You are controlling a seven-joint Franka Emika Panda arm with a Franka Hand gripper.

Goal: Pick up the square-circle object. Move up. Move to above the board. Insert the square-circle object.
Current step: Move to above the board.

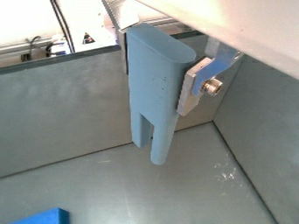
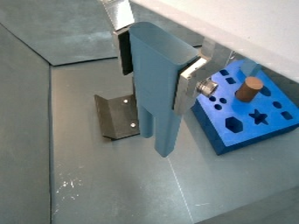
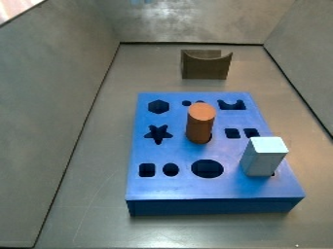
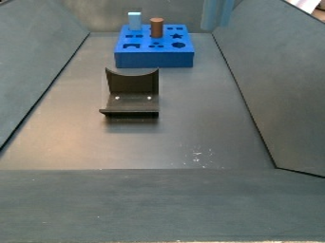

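Square-circle object [image 1: 156, 87], a tall grey-blue block, hangs upright in the gripper [image 1: 163, 83], lifted clear of the grey floor. Its two short prongs point downward, and both wrist views show it filling the frame centre. Silver fingers [image 1: 195, 80] are closed against its sides, gripping the upper part. In a wrist view, the fixture [image 2: 115, 117] stands on the floor behind the block, with the board [image 2: 263, 122] to the right of centre. In a side view, the board [image 3: 169, 190] fills the middle of the frame, carrying an orange-brown cylinder [image 3: 201, 124] and a pale cube [image 3: 264, 156]. The gripper does not appear in either side view.
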